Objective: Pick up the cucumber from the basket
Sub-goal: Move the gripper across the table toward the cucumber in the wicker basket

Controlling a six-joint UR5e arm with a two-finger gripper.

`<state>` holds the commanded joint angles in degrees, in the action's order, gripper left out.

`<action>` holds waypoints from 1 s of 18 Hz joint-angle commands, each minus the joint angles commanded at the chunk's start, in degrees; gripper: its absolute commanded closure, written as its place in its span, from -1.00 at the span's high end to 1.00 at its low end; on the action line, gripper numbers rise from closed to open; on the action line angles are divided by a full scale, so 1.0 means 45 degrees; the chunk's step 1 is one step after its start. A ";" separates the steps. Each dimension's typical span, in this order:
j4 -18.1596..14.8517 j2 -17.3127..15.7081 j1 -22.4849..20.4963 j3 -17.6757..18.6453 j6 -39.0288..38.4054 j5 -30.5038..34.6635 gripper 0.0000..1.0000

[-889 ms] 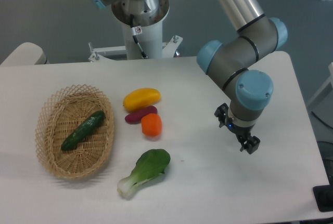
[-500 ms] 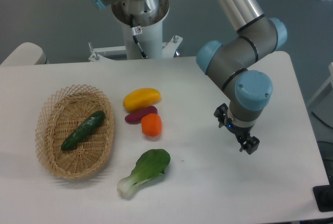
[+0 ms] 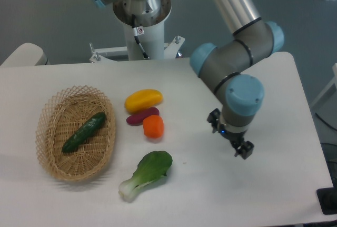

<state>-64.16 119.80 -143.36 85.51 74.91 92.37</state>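
The cucumber (image 3: 84,131) is slim, dark green and glossy. It lies slantwise inside the oval tan wicker basket (image 3: 52,165) at the left of the table. My gripper (image 3: 230,139) hangs from the arm's wrist over bare table at the right, far from the basket. Its fingers are seen from above and are small and dark, and they are open. Nothing shows between them.
Between basket and gripper lie a yellow pepper (image 3: 143,99), a purple sweet potato (image 3: 142,116), an orange vegetable (image 3: 154,126) and a bok choy (image 3: 147,174). The arm's base (image 3: 141,13) stands at the back edge. The table's right edge is near the arm.
The arm's wrist and gripper have moved left and slightly down the image, toward the vegetables. The cucumber and the other items have not moved.
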 joint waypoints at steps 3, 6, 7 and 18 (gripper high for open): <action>0.0020 -0.0546 0.0606 0.0585 -0.0942 -0.0020 1.00; -0.0039 -0.1152 0.1172 0.1249 -0.1215 -0.0137 1.00; -0.0039 -0.1347 0.1329 0.1522 -0.1468 -0.0156 1.00; -0.0039 -0.1992 0.4609 0.2539 -0.5648 -0.0215 1.00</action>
<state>-64.34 110.83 -122.62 96.94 49.49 91.41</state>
